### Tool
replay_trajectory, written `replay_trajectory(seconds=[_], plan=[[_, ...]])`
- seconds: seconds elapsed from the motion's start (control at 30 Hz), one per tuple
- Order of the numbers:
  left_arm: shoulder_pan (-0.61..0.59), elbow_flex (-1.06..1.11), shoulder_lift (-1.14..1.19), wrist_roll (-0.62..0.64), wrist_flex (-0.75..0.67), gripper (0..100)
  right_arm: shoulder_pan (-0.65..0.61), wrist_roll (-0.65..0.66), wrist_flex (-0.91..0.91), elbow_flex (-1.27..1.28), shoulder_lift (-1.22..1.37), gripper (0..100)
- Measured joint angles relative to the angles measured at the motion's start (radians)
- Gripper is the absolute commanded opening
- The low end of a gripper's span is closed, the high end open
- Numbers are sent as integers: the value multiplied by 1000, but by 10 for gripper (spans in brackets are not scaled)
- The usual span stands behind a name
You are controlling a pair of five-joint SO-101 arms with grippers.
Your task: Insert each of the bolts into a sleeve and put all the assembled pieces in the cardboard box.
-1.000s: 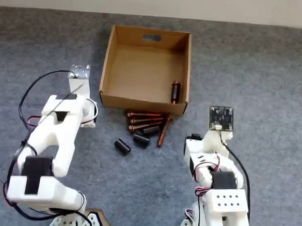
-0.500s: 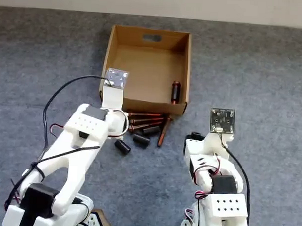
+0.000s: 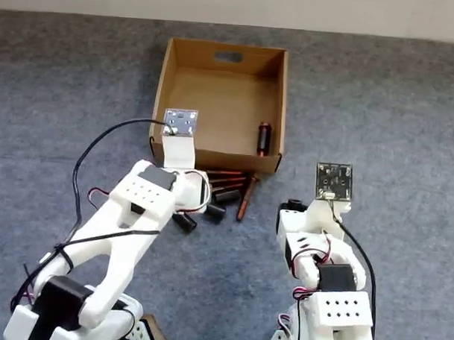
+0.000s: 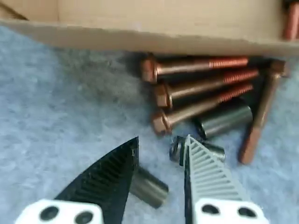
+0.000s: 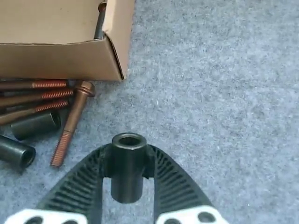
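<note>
Three copper bolts (image 4: 196, 86) lie side by side on the carpet against the cardboard box (image 4: 140, 23); a fourth bolt (image 4: 259, 112) lies across their tips. Dark sleeves (image 4: 224, 119) rest among them. My left gripper (image 4: 161, 144) hangs open just above the pile, one sleeve (image 4: 149, 186) under its black finger and another (image 4: 198, 149) by its white finger. My right gripper (image 5: 126, 158) is shut on an upright black sleeve (image 5: 126, 165), off to the side of the fourth bolt (image 5: 72, 123). One assembled piece (image 3: 264, 138) lies inside the box (image 3: 212, 156).
The left arm (image 3: 155, 193) covers part of the pile in the high view. The right arm (image 3: 318, 240) stands right of the bolts (image 3: 227, 174). Grey carpet stretches on all sides of the box, with open room to its right.
The left arm has swung right from beside the box's left corner to over the bolts and sleeves. The right arm has kept still with its sleeve.
</note>
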Motion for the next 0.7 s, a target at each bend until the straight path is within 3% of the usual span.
replay_trajectory(seconds=[0.27, 0.7], plan=[[2, 95, 0, 0, -181, 164, 0, 0, 0, 0, 0, 5], [-23, 106, 58, 3, -206, 161, 0, 0, 0, 20, 0, 5]])
